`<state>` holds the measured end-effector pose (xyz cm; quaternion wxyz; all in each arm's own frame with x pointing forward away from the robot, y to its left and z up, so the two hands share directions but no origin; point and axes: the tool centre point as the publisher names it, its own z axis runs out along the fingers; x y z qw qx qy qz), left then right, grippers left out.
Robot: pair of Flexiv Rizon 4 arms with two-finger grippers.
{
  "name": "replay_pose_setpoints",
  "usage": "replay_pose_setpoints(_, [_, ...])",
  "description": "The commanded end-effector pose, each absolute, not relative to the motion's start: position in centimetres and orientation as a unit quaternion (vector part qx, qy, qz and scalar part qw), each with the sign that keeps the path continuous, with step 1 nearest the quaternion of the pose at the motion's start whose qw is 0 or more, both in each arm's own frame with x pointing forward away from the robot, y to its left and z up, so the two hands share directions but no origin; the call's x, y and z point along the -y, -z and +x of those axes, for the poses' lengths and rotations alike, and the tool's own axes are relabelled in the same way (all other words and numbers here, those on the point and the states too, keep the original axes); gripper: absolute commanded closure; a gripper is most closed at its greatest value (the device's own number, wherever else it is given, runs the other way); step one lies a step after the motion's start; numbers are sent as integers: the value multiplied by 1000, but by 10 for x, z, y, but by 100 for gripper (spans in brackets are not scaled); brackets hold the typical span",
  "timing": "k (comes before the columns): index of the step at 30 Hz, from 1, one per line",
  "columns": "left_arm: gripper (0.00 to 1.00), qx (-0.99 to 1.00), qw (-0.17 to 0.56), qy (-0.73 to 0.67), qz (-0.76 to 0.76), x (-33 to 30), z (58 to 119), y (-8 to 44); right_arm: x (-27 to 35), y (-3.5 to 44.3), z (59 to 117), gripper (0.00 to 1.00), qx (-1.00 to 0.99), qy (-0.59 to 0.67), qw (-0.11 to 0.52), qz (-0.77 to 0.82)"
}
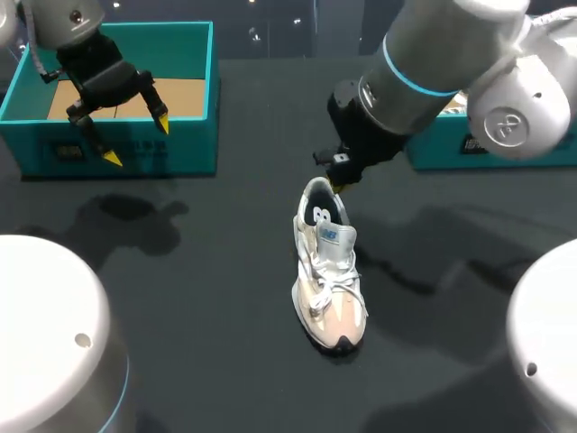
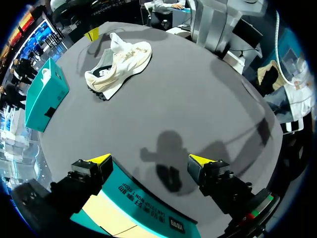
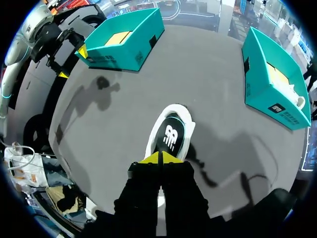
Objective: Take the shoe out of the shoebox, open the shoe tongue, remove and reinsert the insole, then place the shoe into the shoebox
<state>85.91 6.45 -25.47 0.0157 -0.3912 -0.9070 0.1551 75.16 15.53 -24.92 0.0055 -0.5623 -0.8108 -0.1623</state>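
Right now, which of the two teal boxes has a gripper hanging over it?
The box at the robot's left: the left gripper hangs open over its front wall. The other box has none above it.

There are 1 shoe [image 1: 329, 280] and 2 teal shoeboxes [image 1: 189, 135] [image 1: 442, 146] on the surface [image 1: 207, 271] — and 2 yellow-tipped claws [image 1: 137, 140] [image 1: 341, 183].

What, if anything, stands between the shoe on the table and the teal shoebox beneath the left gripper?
Nothing visible on the table: only bare surface lies between the shoe and the shoebox. The left gripper hangs open over its front wall, though.
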Motion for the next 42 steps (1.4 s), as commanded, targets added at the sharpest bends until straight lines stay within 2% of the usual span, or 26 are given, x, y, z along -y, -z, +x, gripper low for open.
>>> replay_pose_setpoints(1, [0,907,15,-153,-391,-65,858,254,-157,247,750,100,810,132,-38,-571])
replay_pose_setpoints(14, [0,907,15,-153,-391,-65,858,254,-194,290,760,100,795,37,-129,-592])
replay_pose_setpoints(24, [0,907,15,-153,-391,-65,858,254,-194,290,760,100,795,37,-129,-592])
replay_pose_setpoints(34, [0,907,15,-153,-391,-65,858,254,-182,332,766,100,776,20,-142,-615])
replay_pose_setpoints(42, [0,907,15,-153,-391,-65,858,254,-167,345,772,100,759,10,-166,-630])
